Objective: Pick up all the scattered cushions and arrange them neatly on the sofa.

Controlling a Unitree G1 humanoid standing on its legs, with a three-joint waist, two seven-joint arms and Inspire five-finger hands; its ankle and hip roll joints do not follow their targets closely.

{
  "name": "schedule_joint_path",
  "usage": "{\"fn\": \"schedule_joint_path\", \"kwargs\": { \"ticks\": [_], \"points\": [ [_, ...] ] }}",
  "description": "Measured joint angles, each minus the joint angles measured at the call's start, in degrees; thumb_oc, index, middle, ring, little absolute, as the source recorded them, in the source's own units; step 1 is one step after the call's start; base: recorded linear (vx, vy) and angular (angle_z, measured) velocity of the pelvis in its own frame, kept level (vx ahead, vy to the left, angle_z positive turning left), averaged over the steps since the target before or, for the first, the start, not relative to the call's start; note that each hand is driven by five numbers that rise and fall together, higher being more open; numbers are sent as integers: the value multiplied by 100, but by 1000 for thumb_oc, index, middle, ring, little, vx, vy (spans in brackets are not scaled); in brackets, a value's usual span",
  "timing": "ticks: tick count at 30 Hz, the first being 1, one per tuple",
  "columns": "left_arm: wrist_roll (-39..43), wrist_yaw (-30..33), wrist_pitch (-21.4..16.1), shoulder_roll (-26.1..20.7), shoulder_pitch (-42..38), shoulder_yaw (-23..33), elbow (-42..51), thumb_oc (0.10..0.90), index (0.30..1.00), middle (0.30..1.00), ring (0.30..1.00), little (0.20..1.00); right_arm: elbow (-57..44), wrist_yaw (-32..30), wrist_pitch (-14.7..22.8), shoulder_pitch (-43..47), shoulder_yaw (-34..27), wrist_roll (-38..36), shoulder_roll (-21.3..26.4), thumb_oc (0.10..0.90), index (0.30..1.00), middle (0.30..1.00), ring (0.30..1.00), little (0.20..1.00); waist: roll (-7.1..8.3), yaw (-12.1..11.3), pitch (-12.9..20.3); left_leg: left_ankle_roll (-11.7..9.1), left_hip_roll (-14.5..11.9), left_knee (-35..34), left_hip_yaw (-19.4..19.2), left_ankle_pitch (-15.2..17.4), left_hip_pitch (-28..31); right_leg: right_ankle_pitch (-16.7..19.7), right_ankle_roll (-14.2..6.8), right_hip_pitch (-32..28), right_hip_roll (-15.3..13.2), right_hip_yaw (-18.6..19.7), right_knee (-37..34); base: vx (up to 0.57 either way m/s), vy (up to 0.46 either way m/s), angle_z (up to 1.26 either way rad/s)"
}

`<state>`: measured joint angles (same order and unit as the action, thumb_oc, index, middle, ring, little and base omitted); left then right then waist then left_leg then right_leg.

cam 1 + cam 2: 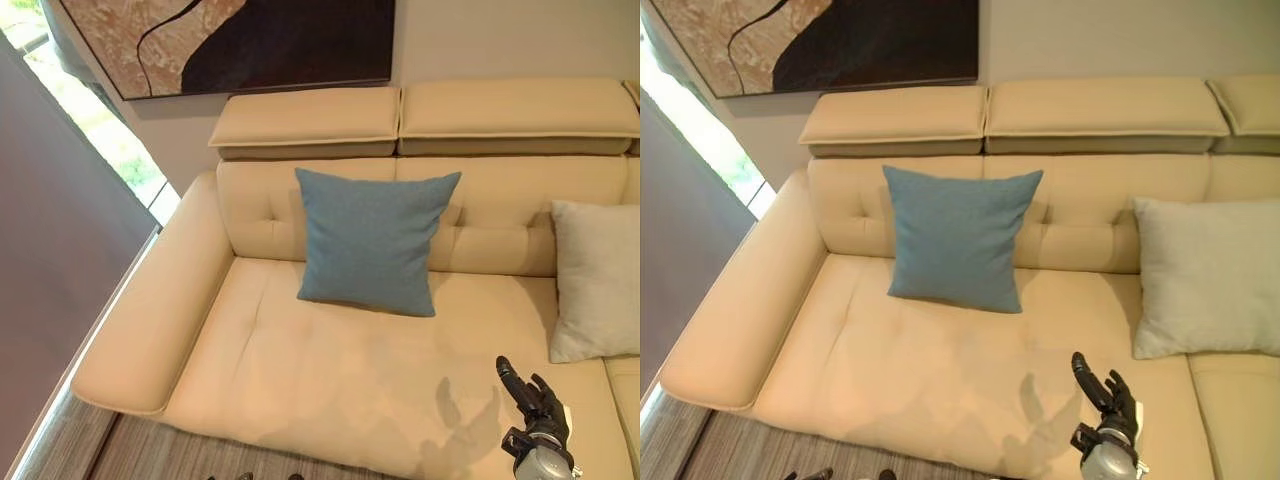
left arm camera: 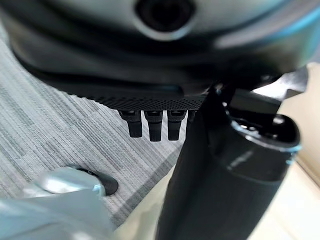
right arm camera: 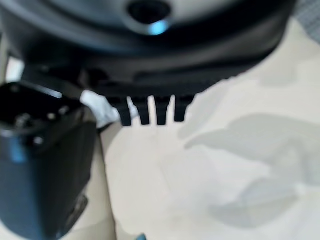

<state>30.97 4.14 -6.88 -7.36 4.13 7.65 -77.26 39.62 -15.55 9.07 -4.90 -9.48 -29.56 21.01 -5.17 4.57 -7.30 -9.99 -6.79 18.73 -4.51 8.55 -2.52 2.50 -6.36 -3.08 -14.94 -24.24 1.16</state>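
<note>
A blue cushion [image 1: 370,240] stands upright on the cream sofa [image 1: 330,370], leaning against its backrest. A pale grey cushion [image 1: 597,280] leans on the backrest further right. My right hand [image 1: 535,395] hovers open over the seat's front right part, holding nothing and well apart from both cushions. Its fingers [image 3: 150,111] are straight above the seat, where the hand's shadow falls. My left hand [image 2: 225,170] hangs over the grey striped floor [image 2: 55,135] beside the sofa's edge. Its fingers [image 2: 150,125] are relaxed and hold nothing.
The sofa's broad armrest [image 1: 150,310] runs along the left side, next to a grey wall and a bright window [image 1: 100,130]. Three raised headrests [image 1: 420,115] top the backrest under a dark painting [image 1: 250,40]. Striped flooring [image 1: 150,450] lies before the sofa.
</note>
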Motion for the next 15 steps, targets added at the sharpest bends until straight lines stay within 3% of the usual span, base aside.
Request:
{"fn": "schedule_joint_path", "kwargs": {
  "ticks": [1,2,3,4,5,7,10,14,15],
  "points": [
    [-132,7,36,-5,-14,-41,-79,800,900,900,900,900,22,-2,-2,26,0,1,-5,800,900,900,900,900,-52,64,43,220,92,-83,131,154,54,-45,-51,122,-75,136,301,-360,218,-2],
    [-284,14,59,-59,-1,-124,-90,800,900,900,900,900,33,-3,-6,10,2,0,-58,800,900,900,900,900,-104,106,160,362,131,-519,303,234,173,-282,89,502,-35,147,625,-401,229,-3],
    [-326,14,66,-102,-22,-132,-90,800,900,900,900,900,40,-3,-5,45,-2,2,-94,800,900,900,900,900,-93,119,122,411,142,-713,416,221,208,-416,108,626,11,166,762,-449,238,11],
    [-518,22,75,-180,-133,-246,-35,800,900,900,900,900,54,-30,-17,65,1,0,-223,800,900,900,900,900,72,213,73,509,193,-916,452,59,196,-571,148,849,118,322,897,-645,308,20],
    [-716,32,88,-371,-126,-318,5,800,900,900,900,900,40,-73,-13,97,9,0,-401,800,900,900,900,900,237,289,48,575,269,-903,492,0,110,-409,156,1054,239,587,863,-507,238,21],
    [-897,72,95,-368,-67,-554,33,800,900,900,900,900,64,-141,-21,86,10,-2,-440,800,900,900,900,900,302,283,53,678,383,-919,500,-26,134,-271,-32,1070,159,698,929,-369,174,-3],
    [-1473,128,80,-201,-91,-1067,221,800,900,900,900,900,29,-234,-25,232,43,6,-449,800,900,900,900,900,308,299,-64,736,662,-871,372,-16,-5,-72,-50,1364,-116,841,1041,-570,204,-23],
    [-2301,172,74,-334,-247,-1166,142,800,900,900,900,900,13,-211,-47,184,302,30,-703,800,900,900,900,900,448,244,-147,932,870,-945,87,-156,38,695,-35,1145,-138,885,252,-586,55,-34],
    [-2460,180,70,-424,-258,-1150,142,800,900,900,900,900,30,-203,-54,198,455,41,-782,800,900,900,900,900,566,239,-204,1043,907,-851,-77,-211,-58,1209,-56,1140,-105,907,-102,-495,41,-63]
  ]
}}
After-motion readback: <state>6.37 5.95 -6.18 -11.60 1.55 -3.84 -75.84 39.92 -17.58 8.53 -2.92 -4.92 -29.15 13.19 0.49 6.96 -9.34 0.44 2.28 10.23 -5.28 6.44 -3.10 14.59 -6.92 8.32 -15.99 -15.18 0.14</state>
